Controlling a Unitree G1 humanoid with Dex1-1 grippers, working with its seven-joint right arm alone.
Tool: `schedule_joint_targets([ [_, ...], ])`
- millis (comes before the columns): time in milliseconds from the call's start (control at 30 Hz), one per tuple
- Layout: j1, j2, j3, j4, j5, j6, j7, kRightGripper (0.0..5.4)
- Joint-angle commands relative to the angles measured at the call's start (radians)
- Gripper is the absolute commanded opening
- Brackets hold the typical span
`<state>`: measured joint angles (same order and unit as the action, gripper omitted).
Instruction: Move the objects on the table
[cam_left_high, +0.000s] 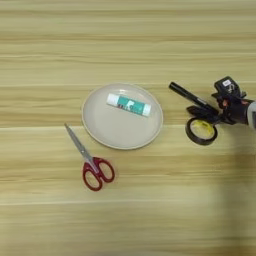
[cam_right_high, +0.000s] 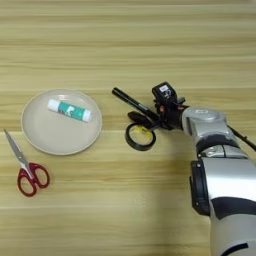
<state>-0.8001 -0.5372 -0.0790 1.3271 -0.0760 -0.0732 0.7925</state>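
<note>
While beside plate (cam_left_high: 100, 131), scissors (cam_left_high: 90, 160)

Two head-mounted eyes steeply above the table (cam_left_high: 125, 220), overlapping, right view shifted rightward.

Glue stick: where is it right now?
The glue stick lies inside the beige plate, toward its far rim, left of the marker pen and beyond the red scissors.

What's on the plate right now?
Only a glue stick, white and teal, lies on the plate, toward its far side. The bit of plate beneath it is covered.
</note>
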Motion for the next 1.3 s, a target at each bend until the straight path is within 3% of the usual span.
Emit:
schedule_joint_targets([
  [33,-0.090,-0.047,-0.006,-0.041,0.002,-0.004,-0.024,5.38],
  [500,-0.090,-0.046,-0.004,-0.038,-0.001,-0.003,-0.025,5.38],
  [1300,-0.077,-0.046,-0.007,-0.030,-0.010,0.009,-0.019,2.24],
])
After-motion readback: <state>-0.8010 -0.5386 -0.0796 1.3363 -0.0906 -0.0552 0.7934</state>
